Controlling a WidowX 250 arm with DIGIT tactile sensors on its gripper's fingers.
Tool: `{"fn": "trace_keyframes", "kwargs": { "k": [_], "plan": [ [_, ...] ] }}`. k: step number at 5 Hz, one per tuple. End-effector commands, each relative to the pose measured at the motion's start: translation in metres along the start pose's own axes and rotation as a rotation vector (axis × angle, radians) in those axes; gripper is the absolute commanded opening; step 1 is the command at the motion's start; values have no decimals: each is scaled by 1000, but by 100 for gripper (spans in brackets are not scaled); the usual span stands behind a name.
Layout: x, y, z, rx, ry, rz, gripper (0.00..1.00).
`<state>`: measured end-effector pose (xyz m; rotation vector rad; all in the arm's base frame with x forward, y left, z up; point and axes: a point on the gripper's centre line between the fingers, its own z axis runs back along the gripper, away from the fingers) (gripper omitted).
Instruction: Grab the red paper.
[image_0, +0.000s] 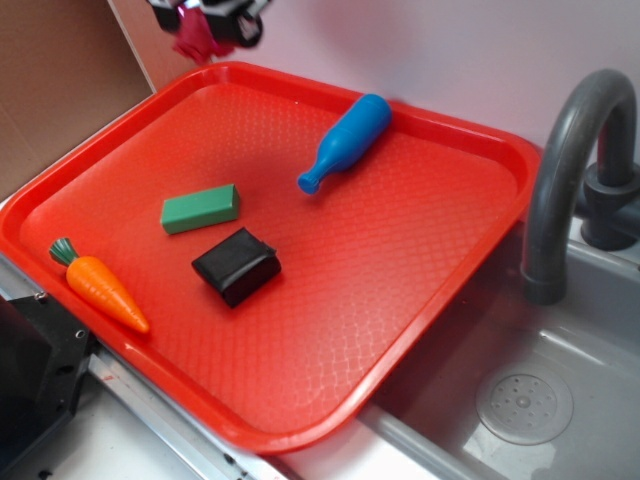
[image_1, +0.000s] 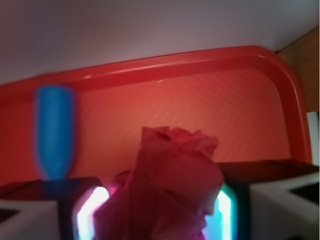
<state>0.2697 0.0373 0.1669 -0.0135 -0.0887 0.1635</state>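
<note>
One item held | gripper closed on the red paper, wad pinched between both fingers | paper lifted clear above the far corner of the tray | grab looks done; judged left: only keeping hold | bottle untouched
</note>
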Motion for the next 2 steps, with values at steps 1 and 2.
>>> {"fn": "trace_keyframes", "kwargs": {
  "k": [1,2],
  "plan": [
    [-25,7,86,-98,-133,70,0],
    [-26,13,88,-118,-142,84,0]
  ]
}}
